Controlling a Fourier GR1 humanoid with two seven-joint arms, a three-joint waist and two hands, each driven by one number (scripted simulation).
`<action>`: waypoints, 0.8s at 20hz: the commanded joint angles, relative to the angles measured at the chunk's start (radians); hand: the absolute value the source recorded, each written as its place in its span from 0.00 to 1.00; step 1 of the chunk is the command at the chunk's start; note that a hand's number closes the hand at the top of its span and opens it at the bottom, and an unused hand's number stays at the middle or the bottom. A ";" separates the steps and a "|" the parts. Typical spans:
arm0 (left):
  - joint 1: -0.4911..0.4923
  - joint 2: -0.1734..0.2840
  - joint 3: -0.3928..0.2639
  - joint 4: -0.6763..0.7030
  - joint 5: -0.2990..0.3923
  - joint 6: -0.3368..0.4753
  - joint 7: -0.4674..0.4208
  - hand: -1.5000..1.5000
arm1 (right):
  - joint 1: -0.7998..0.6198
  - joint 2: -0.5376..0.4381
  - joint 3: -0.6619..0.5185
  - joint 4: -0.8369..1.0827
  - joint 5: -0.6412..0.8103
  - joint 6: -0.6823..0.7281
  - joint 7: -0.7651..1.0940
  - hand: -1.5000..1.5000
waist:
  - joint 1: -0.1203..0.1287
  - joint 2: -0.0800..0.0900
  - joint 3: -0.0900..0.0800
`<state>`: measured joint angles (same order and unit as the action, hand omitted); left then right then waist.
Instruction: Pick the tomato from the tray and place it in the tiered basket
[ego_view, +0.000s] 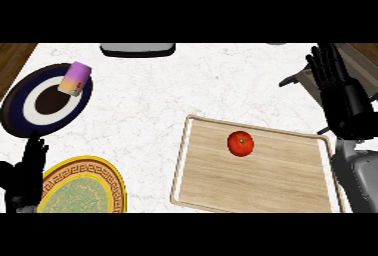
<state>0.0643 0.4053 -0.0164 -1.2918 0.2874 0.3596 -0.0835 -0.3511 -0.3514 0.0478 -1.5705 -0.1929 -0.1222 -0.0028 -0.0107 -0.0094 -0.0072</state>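
Head view only.

Grey object (138, 48) at top edge: cut off by the edge, only lower rim visible, identity not determinable.

Dark grey shape (299, 78) at upper right: partly hidden behind right hand (336, 85), kind not determinable.

Right forearm (358, 175): cut off by right and lower edges; covers right rim of wooden tray (251, 185).

Tray near edge: cropped at lower edge of view.

Yellow patterned plate (85, 187): lower part cut off; left rim hidden behind left hand (26, 172).

Left hand: wrist and forearm out of view at lower left corner.

Small purple container (75, 78) on dark plate (22, 107): label too small to read; contents not determinable.

Small grey sliver (275, 43) at top edge: too small to identify.
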 joint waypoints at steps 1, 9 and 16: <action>-0.052 0.015 -0.026 -0.051 -0.056 0.005 0.063 0.50 | -0.012 0.035 -0.031 -0.005 0.015 -0.049 0.040 1.00 | 0.011 0.009 0.007; -0.119 0.098 -0.081 -0.093 -0.141 -0.030 -0.002 0.50 | 0.294 0.103 -0.127 0.145 0.187 -0.464 0.180 0.00 | -0.105 0.019 0.001; -0.174 0.060 -0.165 -0.106 -0.201 -0.030 0.067 0.50 | 0.518 0.176 0.054 -0.215 0.471 -0.719 0.407 0.00 | -0.034 0.002 0.002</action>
<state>-0.0886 0.5014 -0.1325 -1.3996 0.1257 0.3158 -0.0309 0.0456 -0.1566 0.0240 -1.6363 0.1301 -0.7532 0.2579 -0.0617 -0.0077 -0.0030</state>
